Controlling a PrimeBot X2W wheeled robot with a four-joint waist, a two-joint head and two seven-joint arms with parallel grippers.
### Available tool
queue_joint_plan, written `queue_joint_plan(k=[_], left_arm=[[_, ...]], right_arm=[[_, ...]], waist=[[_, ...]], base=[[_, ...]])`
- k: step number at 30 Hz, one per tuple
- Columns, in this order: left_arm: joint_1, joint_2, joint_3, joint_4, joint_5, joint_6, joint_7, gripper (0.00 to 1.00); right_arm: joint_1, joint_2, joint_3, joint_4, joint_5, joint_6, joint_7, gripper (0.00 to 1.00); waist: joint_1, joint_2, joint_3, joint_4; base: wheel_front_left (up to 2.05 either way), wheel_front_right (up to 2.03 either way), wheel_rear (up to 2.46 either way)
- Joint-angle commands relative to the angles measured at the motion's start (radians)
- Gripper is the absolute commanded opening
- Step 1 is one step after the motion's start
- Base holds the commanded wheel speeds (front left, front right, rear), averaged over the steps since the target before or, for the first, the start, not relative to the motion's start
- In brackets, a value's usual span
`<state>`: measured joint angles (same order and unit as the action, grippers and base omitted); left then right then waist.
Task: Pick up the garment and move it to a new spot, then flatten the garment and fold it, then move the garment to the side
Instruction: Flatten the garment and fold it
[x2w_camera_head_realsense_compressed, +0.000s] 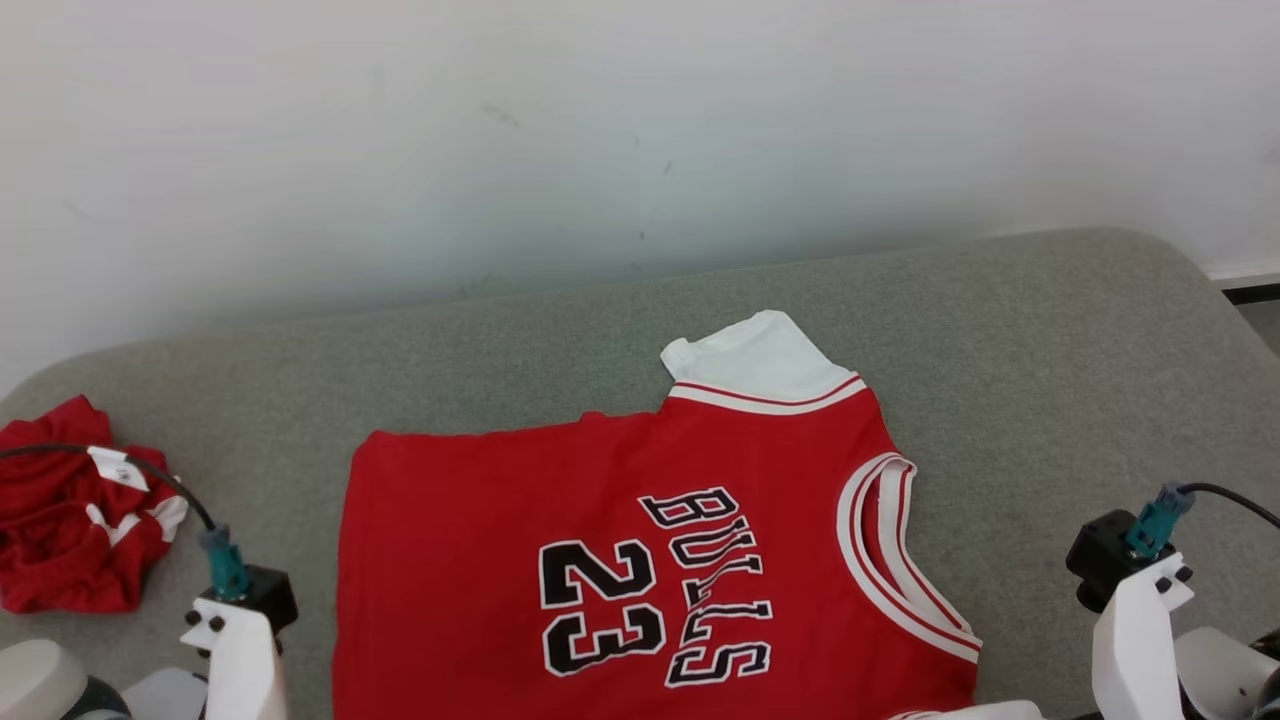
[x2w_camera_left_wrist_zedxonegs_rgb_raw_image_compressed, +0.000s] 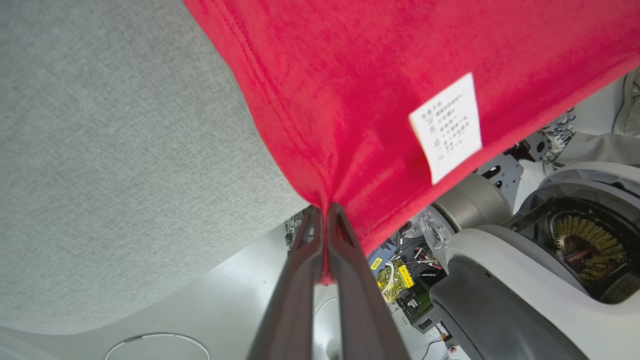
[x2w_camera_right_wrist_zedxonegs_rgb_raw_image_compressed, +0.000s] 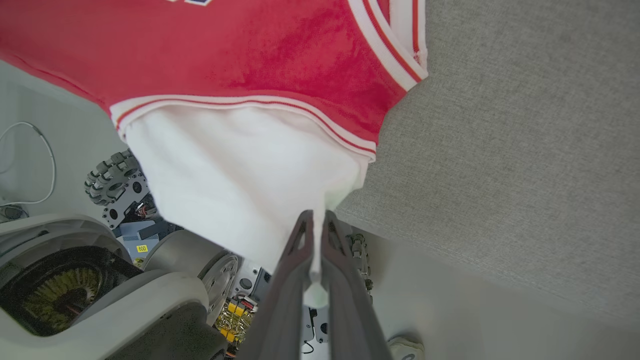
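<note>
The garment (x2w_camera_head_realsense_compressed: 620, 530) is a red Bulls 23 jersey with white sleeves, spread over the grey padded table (x2w_camera_head_realsense_compressed: 1050, 350), its near part hanging past the front edge. In the left wrist view my left gripper (x2w_camera_left_wrist_zedxonegs_rgb_raw_image_compressed: 324, 212) is shut on the red hem corner of the garment (x2w_camera_left_wrist_zedxonegs_rgb_raw_image_compressed: 380, 100), close to a white care label (x2w_camera_left_wrist_zedxonegs_rgb_raw_image_compressed: 447, 127). In the right wrist view my right gripper (x2w_camera_right_wrist_zedxonegs_rgb_raw_image_compressed: 314, 220) is shut on the white sleeve of the garment (x2w_camera_right_wrist_zedxonegs_rgb_raw_image_compressed: 235, 170). The far white sleeve (x2w_camera_head_realsense_compressed: 760, 360) lies flat near the table's back.
A crumpled red garment (x2w_camera_head_realsense_compressed: 70, 520) lies at the table's left edge. A pale wall (x2w_camera_head_realsense_compressed: 600, 130) stands right behind the table. Below the front edge the wrist views show the robot's base and wheels (x2w_camera_right_wrist_zedxonegs_rgb_raw_image_compressed: 115, 185). Bare grey surface (x2w_camera_head_realsense_compressed: 1080, 380) extends to the right of the jersey.
</note>
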<state>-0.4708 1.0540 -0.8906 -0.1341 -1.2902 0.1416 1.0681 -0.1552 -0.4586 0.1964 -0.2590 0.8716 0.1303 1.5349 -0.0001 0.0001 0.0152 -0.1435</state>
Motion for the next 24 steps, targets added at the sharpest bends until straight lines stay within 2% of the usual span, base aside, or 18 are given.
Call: queue_joint_plan(k=[1, 14, 24], left_arm=[[-0.009, -0.008, 0.002, 0.008, -0.016, 0.000, 0.005, 0.00], [-0.139, -0.123, 0.016, 0.208, -0.013, -0.026, 0.060, 0.00], [-0.225, -0.200, 0.023, 0.348, 0.010, -0.060, 0.048, 0.00]], right_arm=[[-0.014, 0.007, -0.006, 0.000, -0.005, 0.001, 0.010, 0.00], [-0.205, 0.134, -0.066, 0.226, -0.135, 0.001, 0.029, 0.00], [-0.345, 0.213, -0.072, 0.397, -0.235, 0.000, -0.058, 0.00]], waist=[[0.0001, -0.0001, 0.008, 0.001], [0.0001, -0.0001, 0.095, 0.005], [0.0001, -0.0001, 0.145, 0.005]], base=[[0.00, 0.00, 0.00], [0.00, 0.00, 0.00], [0.00, 0.00, 0.00]])
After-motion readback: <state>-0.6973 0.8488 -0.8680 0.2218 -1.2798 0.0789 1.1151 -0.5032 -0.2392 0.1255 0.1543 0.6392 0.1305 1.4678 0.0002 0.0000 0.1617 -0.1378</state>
